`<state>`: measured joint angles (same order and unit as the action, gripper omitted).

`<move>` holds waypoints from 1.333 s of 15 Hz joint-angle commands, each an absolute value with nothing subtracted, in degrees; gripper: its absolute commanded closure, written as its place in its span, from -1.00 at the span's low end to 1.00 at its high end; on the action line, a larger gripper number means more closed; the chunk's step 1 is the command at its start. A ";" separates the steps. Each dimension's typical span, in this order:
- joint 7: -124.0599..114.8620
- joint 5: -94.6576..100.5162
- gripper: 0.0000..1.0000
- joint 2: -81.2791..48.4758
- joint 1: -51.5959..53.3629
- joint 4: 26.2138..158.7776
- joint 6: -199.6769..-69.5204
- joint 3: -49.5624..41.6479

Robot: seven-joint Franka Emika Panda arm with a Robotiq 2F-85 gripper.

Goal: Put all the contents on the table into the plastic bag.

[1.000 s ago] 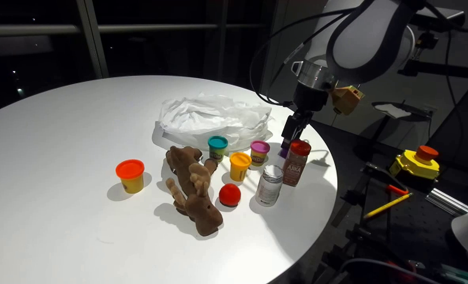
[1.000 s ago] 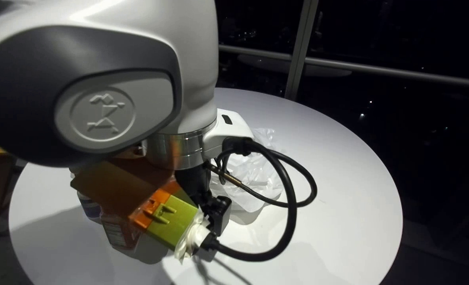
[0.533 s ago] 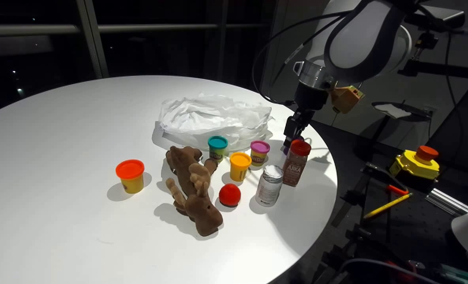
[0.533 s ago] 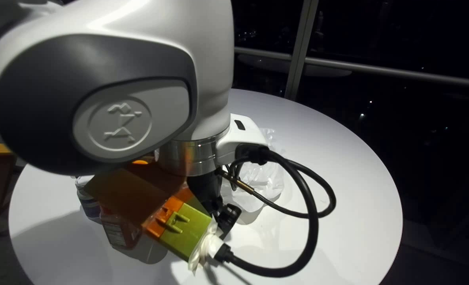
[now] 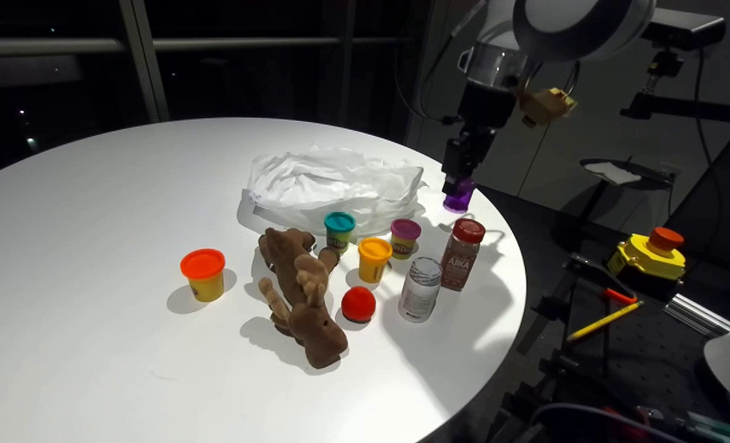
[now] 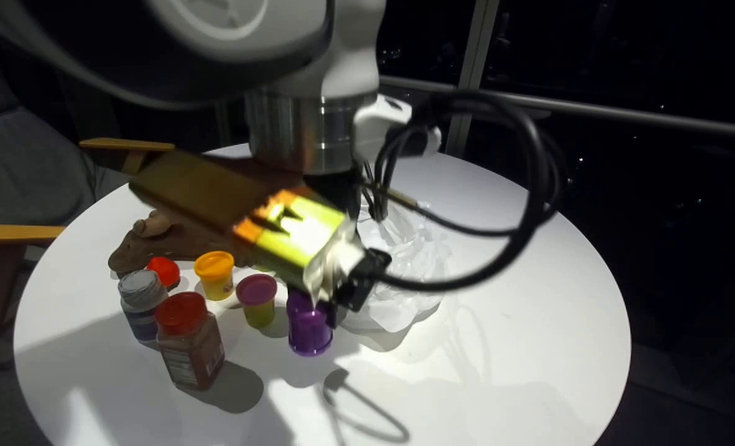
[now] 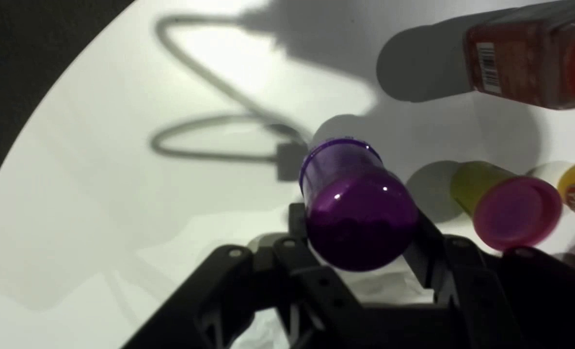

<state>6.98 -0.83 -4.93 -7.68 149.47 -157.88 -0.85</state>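
Observation:
My gripper (image 7: 360,225) is shut on a glossy purple cup (image 5: 459,198), its fingers on either side; the cup hangs above the round white table (image 5: 125,369) near its edge. The crumpled white plastic bag (image 5: 334,184) lies beside it. Among the contents, a brown plush moose (image 5: 294,289) lies in the middle, with a red ball (image 5: 358,304) by its head. Lidded cups stand around: orange (image 5: 203,275), teal (image 5: 340,232), yellow (image 5: 375,260) and pink-purple (image 5: 405,238). A red-capped brown bottle (image 5: 461,258) and a grey-white jar (image 5: 420,292) stand close together.
A black cable (image 6: 522,186) loops out from my wrist, and a yellow-orange housing (image 6: 293,229) juts from it. Off the table are a yellow box with a red button (image 5: 648,258) and a pencil (image 5: 605,321). A grey chair (image 6: 26,167) stands beyond the table.
My gripper has closed around the purple cup and risen with it. The arm's lift uncovers the bottle, jar and several cups in an exterior view. The other contents stay put.

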 commanded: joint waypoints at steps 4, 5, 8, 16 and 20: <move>-2.30 3.40 0.50 -0.46 -1.67 136.01 -143.92 1.03; -3.15 4.29 0.50 -0.86 -1.17 134.50 -143.84 1.31; -7.98 8.87 0.50 -6.93 -0.06 129.42 -147.66 1.44; -15.02 13.30 0.50 -23.50 4.50 119.74 -160.30 -3.59; -16.84 12.75 0.50 -30.81 7.95 113.05 -162.00 -8.06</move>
